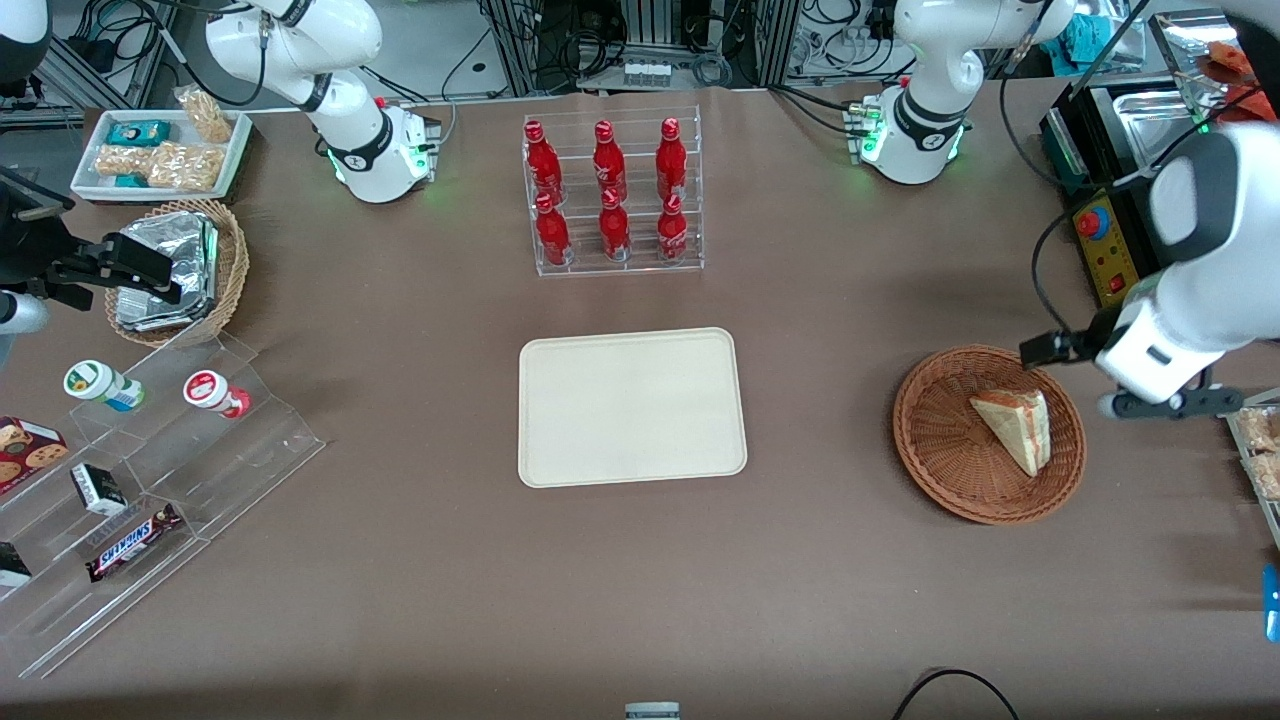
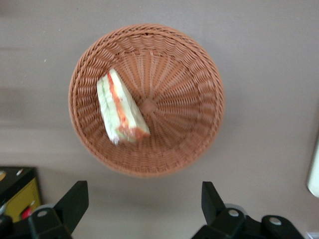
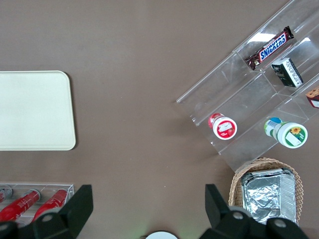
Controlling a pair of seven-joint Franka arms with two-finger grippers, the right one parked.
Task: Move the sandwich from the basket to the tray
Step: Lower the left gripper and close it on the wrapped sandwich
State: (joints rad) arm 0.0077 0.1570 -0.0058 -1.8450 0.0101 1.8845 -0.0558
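- Black fingers of the end effector (image 2: 142, 206) stand wide apart and hold nothing; in the left wrist view they hang above the surface just beside the rim of the basket (image 2: 209, 74), not yet over the sandwich (image 2: 121, 108).
- In my judgement the step in hand is the approach, so the end effector should first come over the wedge and then go down with the fingers on the two flat bread faces, not on the pointed corner.
- The clear wrap is probably slippery and the bread soft, so a gentle closing low on the wedge seems best, without pressing the filling out.
- The sandwich lies inside the basket, off its centre and near the wall; one finger may catch the wicker there.
- The tray (image 1: 540, 460) lies well apart from the basket, toward the middle of the surface, with nothing on it.
- The left wrist view shows the red and green layers and the open fingers; the front view shows the fingers too.
- Only the front view shows basket and tray together in full, with the rack of red bottles (image 1: 612, 190) farther from the camera than the tray.
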